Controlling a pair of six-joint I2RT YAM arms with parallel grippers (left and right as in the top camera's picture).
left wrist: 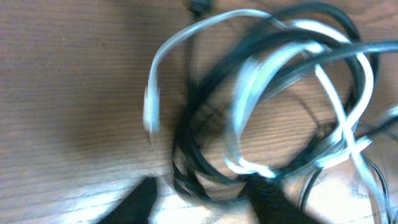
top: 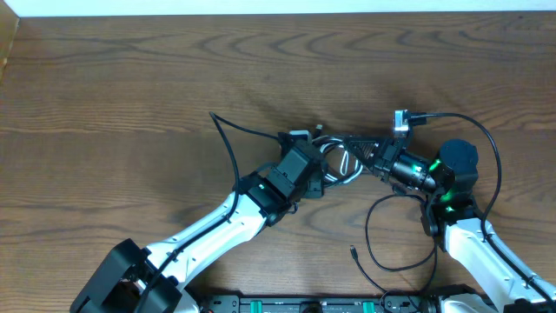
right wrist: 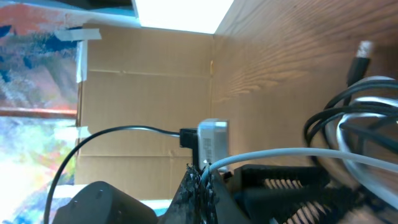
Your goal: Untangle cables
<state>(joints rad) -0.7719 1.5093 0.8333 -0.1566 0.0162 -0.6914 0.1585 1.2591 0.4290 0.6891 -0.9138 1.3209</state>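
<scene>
The left gripper (left wrist: 204, 200) reaches in from 8 o'clock over the wooden table (top: 130, 87). Its jaws stand apart at a middling width. In the blurred left wrist view the two dark fingers (left wrist: 142, 202) sit at 6 o'clock, with a few strands of black cable (left wrist: 186, 168) hanging above the wood in the gap between them. The finger on the 5 o'clock side overlaps the strands, but the blur hides whether it touches them. The cables (top: 343, 161) are bunched a little toward 3 o'clock from the table's middle, between the two grippers. In the bunch the white cable (left wrist: 155, 81) makes overlapping loops threaded through the black ones. A long black cable (top: 233, 130) trails out of the left wrist camera toward 10 o'clock, and it runs back along the left arm. At 5 o'clock from the bunch another black cable (top: 369, 228) makes an open loop that ends in a small plug (top: 354, 253) at its 7 o'clock side. The right gripper (right wrist: 200, 177) comes in from 4 o'clock with its jaws fully closed. They are pinched on the white cable, which leaves the tips and runs toward 3 o'clock in the right wrist view, with the black loops gathered beside it at 3 o'clock.
</scene>
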